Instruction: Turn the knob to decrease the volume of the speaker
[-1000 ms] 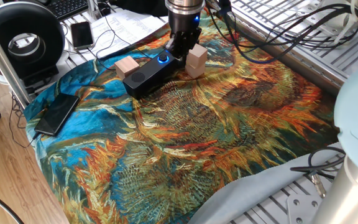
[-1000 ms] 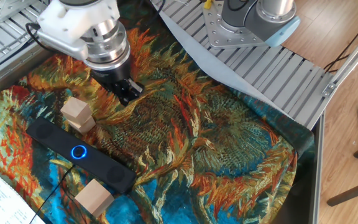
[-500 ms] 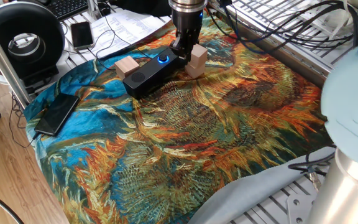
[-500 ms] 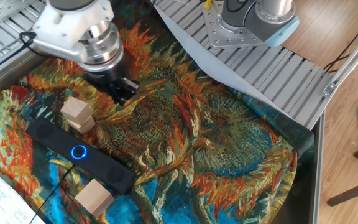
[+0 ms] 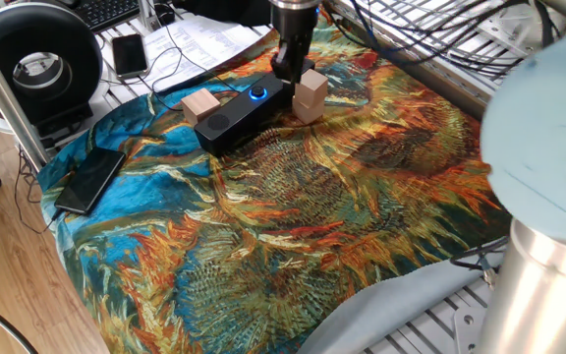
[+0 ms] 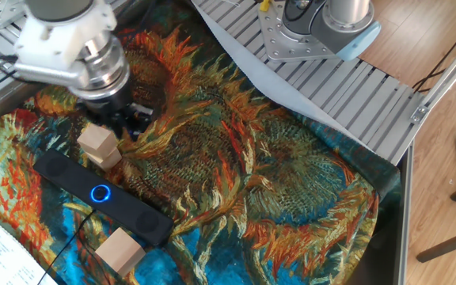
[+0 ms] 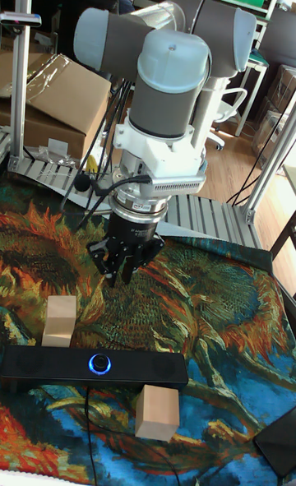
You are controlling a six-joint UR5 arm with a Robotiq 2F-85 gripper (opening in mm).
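The speaker (image 7: 92,366) is a long, thin black bar with a smooth, hard top. It lies flat on the tabletop, low in the tall fixed view. The knob (image 7: 99,363) is small and round with a glowing blue ring, set near the middle of the bar's top. Under it is a soft cloth (image 5: 362,197) with big orange, red and blue sunflower swirls.

Three plain wooden blocks sit close to the bar. Two stacked wooden blocks are on the far side, toward the left. The other wooden block (image 7: 157,412) is on the near side, just beside the bar.

The end effector (image 7: 122,266) is black, at the end of a fat grey and silver arm. It hangs above the cloth, up behind the bar, a little right of the far blocks. Its two fingers (image 7: 104,265) point down with a small gap between them. They hold nothing and touch nothing.
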